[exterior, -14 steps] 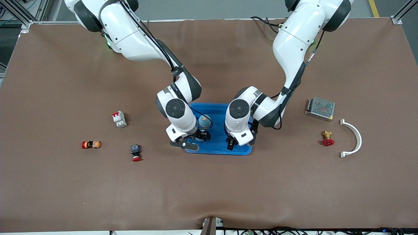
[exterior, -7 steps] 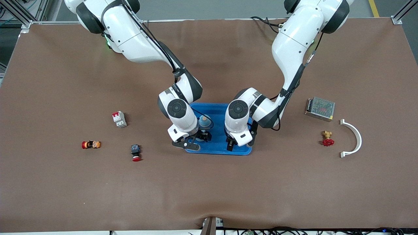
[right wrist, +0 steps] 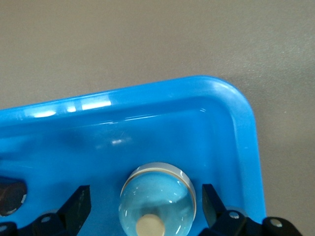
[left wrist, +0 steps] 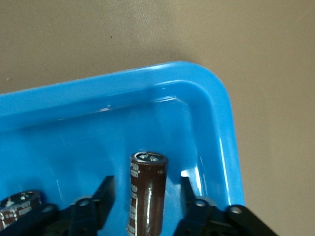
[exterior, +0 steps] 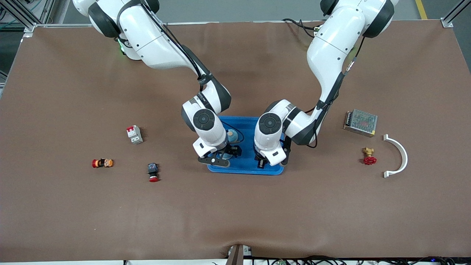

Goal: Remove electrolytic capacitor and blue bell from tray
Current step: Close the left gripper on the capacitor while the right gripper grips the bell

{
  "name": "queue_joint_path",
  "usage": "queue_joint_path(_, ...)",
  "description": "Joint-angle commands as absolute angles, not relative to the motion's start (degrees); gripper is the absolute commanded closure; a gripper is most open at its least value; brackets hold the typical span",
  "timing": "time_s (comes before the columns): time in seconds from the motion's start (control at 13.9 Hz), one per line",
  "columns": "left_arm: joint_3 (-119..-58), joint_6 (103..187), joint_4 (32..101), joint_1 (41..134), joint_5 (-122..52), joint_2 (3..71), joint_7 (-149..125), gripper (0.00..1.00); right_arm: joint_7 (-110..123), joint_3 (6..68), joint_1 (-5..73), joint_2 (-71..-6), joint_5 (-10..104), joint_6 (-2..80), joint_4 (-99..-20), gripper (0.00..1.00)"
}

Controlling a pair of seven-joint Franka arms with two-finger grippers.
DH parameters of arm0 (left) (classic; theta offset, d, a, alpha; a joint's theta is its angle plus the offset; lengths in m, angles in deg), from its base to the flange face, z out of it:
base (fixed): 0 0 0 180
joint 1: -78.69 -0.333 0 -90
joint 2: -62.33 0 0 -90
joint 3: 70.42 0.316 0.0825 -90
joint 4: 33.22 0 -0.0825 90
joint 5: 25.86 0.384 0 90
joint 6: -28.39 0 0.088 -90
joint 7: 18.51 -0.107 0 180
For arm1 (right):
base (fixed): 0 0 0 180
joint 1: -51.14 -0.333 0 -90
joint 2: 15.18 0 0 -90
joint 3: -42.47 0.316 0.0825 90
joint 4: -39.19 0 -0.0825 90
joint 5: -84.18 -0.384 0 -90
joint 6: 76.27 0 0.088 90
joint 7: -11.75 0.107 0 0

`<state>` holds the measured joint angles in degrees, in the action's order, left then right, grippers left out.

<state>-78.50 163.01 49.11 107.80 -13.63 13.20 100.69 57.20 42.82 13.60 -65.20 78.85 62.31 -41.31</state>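
Note:
A brown capacitor [left wrist: 147, 194] lies on its side in the blue tray [left wrist: 211, 103], near a corner. My left gripper [left wrist: 146, 186] is open around it, with a gap at each finger. A shiny domed bell [right wrist: 156, 201] with a tan button sits in the tray [right wrist: 236, 113] near the neighbouring corner. My right gripper [right wrist: 146, 201] is open around the bell and touches nothing. In the front view both hands hang low over the tray [exterior: 243, 167], the right gripper [exterior: 222, 156] toward the right arm's end and the left gripper [exterior: 263, 162] toward the left arm's end.
A bluish dome with a tan top [exterior: 231, 135] shows in the tray beside the right hand. A breaker [exterior: 134, 134], a small orange part [exterior: 102, 162] and a red button [exterior: 152, 172] lie toward the right arm's end. A power supply [exterior: 360, 122], red valve [exterior: 368, 156] and white bracket [exterior: 399, 156] lie toward the left arm's end.
The right hand has shifted slightly toward the tray's middle. The left hand has barely moved.

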Motion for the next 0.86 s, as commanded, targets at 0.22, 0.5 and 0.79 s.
queue_joint_path(0.22,-78.16,163.47,48.08,108.22,-11.01,12.50,101.90,1.00,57.63,42.29,13.09,-66.15,81.36,61.63,-40.44,0.00)
queue_joint_path(0.5,-78.16,163.47,48.08,108.22,-10.66,13.11,98.49,1.00,57.63,42.29,13.09,-66.06,82.33,61.28,-40.53,0.00)
queue_joint_path(0.79,-78.24,161.29,48.08,107.87,-10.48,14.78,93.73,1.00,57.71,42.29,13.00,-66.15,82.33,61.36,-40.88,0.00)
